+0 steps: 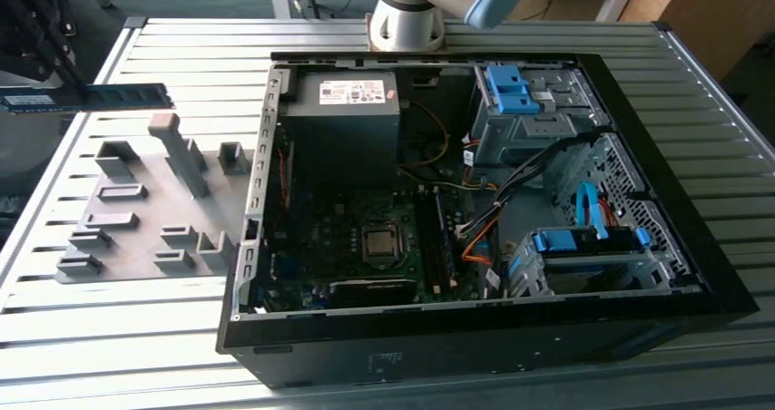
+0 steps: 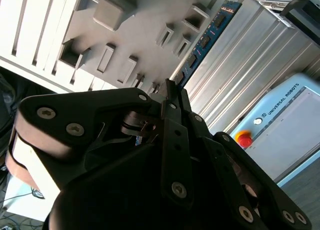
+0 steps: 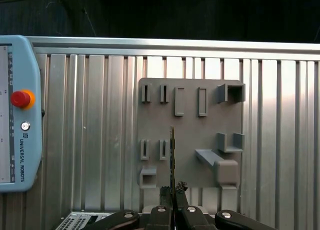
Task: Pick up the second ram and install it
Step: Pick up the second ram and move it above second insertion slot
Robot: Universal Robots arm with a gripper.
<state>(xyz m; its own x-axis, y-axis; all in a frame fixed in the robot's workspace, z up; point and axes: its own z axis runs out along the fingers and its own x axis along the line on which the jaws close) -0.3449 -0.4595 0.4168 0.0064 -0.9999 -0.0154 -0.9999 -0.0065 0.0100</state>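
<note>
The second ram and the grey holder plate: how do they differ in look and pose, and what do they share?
The second ram is a thin blue stick with dark chips; the grey holder plate is broad and studded with blocks. The second ram is clamped in the gripper above the table; the grey holder plate lies flat on it. Both are outside the computer case.

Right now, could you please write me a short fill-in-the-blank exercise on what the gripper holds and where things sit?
1. The gripper is shut on the ____, a thin blue stick.
2. In the exterior view, that stick is held in the air on the exterior view's ____ of the open computer case.
3. In the first wrist view, the round button on the pale blue pendant is ____.
Missing words: second ram; left; red.
</note>
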